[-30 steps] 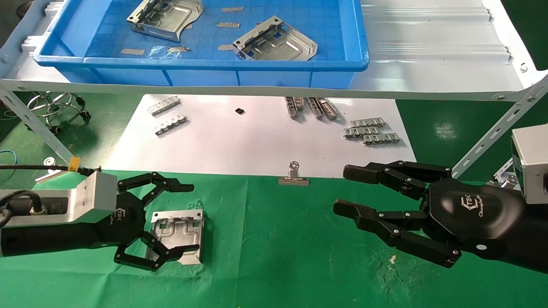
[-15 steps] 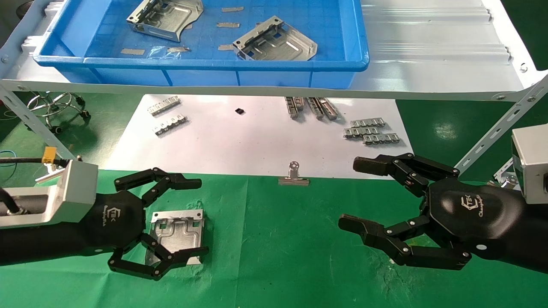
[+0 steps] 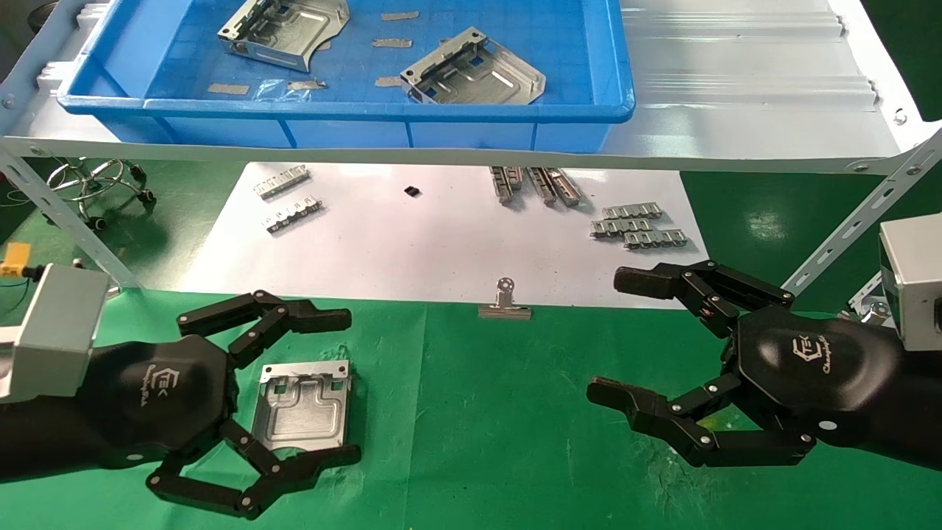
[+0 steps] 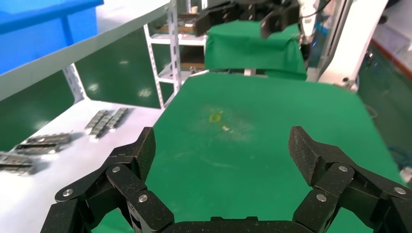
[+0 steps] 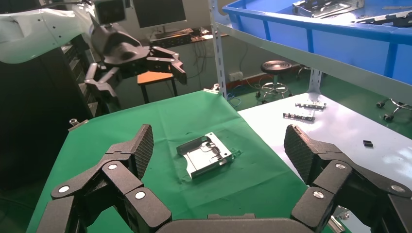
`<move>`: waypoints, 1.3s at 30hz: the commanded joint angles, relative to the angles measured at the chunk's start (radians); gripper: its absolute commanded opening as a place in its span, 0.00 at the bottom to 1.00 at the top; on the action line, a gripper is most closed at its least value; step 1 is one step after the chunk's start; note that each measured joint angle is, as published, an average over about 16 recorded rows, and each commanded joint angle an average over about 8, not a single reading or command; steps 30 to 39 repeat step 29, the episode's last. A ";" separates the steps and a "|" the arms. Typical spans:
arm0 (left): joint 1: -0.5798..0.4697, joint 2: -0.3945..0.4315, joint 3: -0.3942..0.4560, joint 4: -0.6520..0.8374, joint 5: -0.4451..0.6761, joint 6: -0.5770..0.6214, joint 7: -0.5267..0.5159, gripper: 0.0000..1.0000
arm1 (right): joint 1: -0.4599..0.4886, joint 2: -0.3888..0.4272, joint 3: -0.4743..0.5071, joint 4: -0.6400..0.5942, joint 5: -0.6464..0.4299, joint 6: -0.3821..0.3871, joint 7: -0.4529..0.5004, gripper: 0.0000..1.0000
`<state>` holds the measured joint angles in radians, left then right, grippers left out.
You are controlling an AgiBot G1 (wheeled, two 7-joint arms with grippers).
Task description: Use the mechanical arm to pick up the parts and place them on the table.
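Note:
One silver part (image 3: pixel 302 405) lies flat on the green table (image 3: pixel 478 419), also seen in the right wrist view (image 5: pixel 204 154). My left gripper (image 3: pixel 344 388) is open, its black fingers (image 3: pixel 294 320) spread to either side of that part without touching it; the left wrist view (image 4: pixel 223 150) shows only bare cloth between them. My right gripper (image 3: pixel 612 335) is open and empty above the cloth at the right, and also shows in its own wrist view (image 5: pixel 219 145). Two more parts (image 3: pixel 283 29) (image 3: pixel 471 73) lie in the blue tray (image 3: pixel 346 110).
The tray sits on a pale metal shelf (image 3: pixel 736 81) with angled struts (image 3: pixel 846 228). A white sheet (image 3: pixel 441 243) carries ribbed strips (image 3: pixel 636 224) (image 3: pixel 533 184) (image 3: pixel 287 195). A binder clip (image 3: pixel 505 302) holds its front edge.
My left hand has drawn back toward me and its fingers have spread wider, leaving the part lying on the cloth. My right hand's fingers have opened wider.

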<state>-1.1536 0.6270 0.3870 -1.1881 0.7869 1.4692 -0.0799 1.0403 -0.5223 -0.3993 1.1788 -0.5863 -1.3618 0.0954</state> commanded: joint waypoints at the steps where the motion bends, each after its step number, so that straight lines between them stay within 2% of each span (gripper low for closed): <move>1: 0.015 -0.003 -0.020 -0.018 -0.010 0.005 -0.020 1.00 | 0.000 0.000 0.000 0.000 0.000 0.000 0.000 1.00; 10: 0.074 -0.015 -0.101 -0.090 -0.053 0.025 -0.100 1.00 | 0.000 0.000 0.000 0.000 0.000 0.000 0.000 1.00; 16: 0.092 -0.019 -0.125 -0.111 -0.067 0.032 -0.118 1.00 | 0.000 0.000 0.000 0.000 0.000 0.000 0.000 1.00; 39: 0.084 -0.017 -0.114 -0.102 -0.061 0.028 -0.110 1.00 | 0.000 0.000 0.000 0.000 0.000 0.000 0.000 1.00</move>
